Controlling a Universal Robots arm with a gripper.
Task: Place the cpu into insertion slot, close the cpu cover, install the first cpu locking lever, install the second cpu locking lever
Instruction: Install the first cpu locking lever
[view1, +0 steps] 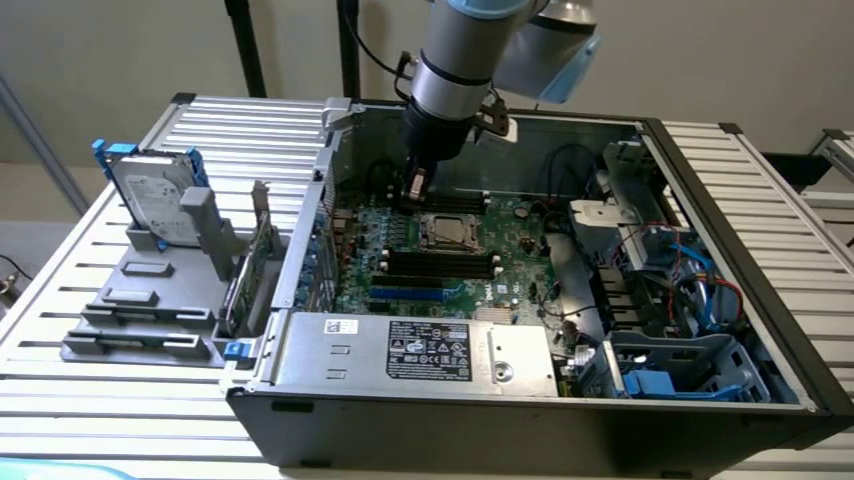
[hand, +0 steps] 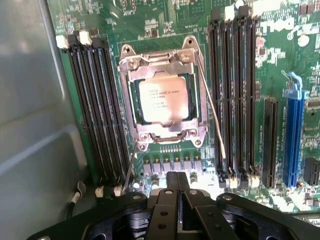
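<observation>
The robot's gripper (hand: 180, 176) hangs just above the green board (hand: 165, 20), near the insertion slot (hand: 133, 102). Its two black fingers (hand: 170, 200) are pulled in close together, with nothing between them. The cpu (hand: 162, 99) lies flat inside the insertion slot, with its pale face and small writing showing. The cpu cover (hand: 126, 85), a shiny metal frame, lies down over the slot, and the cpu shows through its open middle. One thin metal lever (hand: 210, 100) slants away from one side of the slot. A second lever (hand: 131, 167) sticks out from the slot's corner nearest the gripper. Long black memory slots (hand: 97, 110) run along both sides of the insertion slot. In the exterior view the gripper (view1: 416, 190) is just behind the insertion slot, and the silver power supply box (view1: 414, 348) sits well in front of it, inside the open computer case (view1: 534, 430).
</observation>
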